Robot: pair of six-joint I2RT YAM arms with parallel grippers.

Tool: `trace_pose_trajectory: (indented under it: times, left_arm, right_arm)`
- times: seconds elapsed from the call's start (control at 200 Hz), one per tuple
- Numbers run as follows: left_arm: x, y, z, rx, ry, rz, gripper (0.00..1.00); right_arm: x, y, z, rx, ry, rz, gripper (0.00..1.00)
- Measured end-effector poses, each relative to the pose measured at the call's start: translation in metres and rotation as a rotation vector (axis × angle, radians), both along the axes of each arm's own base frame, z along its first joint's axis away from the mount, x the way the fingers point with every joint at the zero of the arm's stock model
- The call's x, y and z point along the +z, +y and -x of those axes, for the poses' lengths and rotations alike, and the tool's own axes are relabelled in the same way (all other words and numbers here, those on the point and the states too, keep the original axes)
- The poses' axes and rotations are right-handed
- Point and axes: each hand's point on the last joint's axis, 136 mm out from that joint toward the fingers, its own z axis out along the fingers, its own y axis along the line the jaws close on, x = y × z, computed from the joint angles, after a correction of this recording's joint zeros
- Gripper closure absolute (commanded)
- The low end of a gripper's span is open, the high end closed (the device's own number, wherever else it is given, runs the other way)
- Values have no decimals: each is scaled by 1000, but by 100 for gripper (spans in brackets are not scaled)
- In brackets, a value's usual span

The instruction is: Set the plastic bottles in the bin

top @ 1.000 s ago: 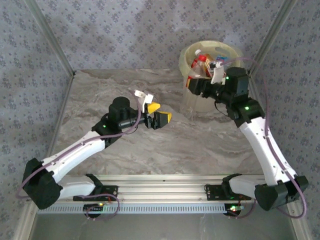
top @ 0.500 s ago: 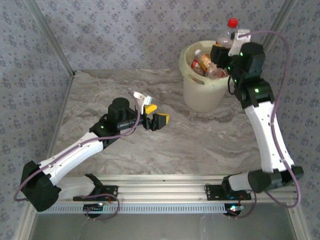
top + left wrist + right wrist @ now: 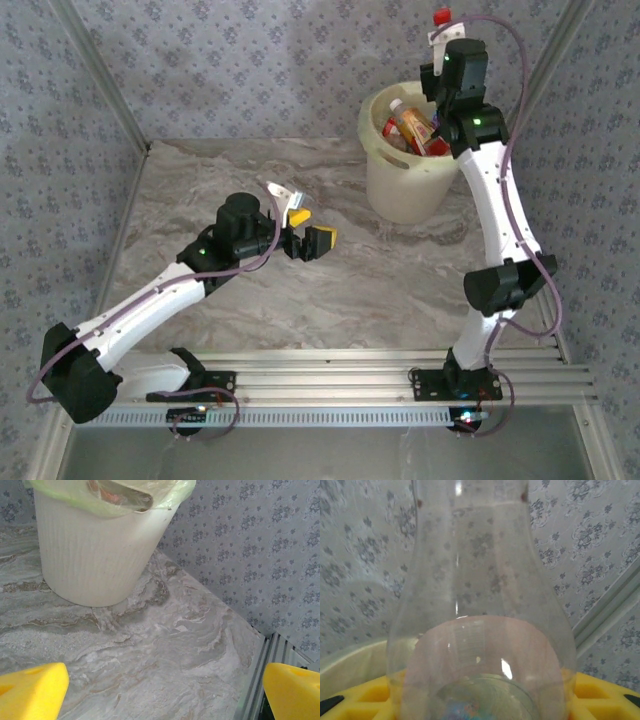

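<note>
Bottle (image 3: 480,605), seemingly clear, top cropped

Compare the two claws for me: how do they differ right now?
The left gripper sits well above the table, while the right gripper is high above the bin. The left gripper is open and empty; the right gripper is shut on a clear bottle with a red cap. Both have yellow fingers.
</note>
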Motion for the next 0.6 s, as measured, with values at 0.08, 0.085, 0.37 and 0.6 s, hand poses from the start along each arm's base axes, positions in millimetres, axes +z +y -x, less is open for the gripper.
trace_pose_trajectory:
  times: [0.08,0.085,0.37,0.6]
  left_arm:
    - [0,-1,-1,-1,3,-3,0]
    - [0,-1,-1,-1,3,-3,0]
    - [-11,-4,-6,-1,25,-36,0]
    - [-10,-3,-6,0,26,-36,0]
  right_arm:
    - [-14,1,-7,4,54,48,44]
    - [-14,1,-7,5,57,50,44]
    - [-74,5,-12,69,276,143,42]
    - [-85,9,-8,117,327,127,27]
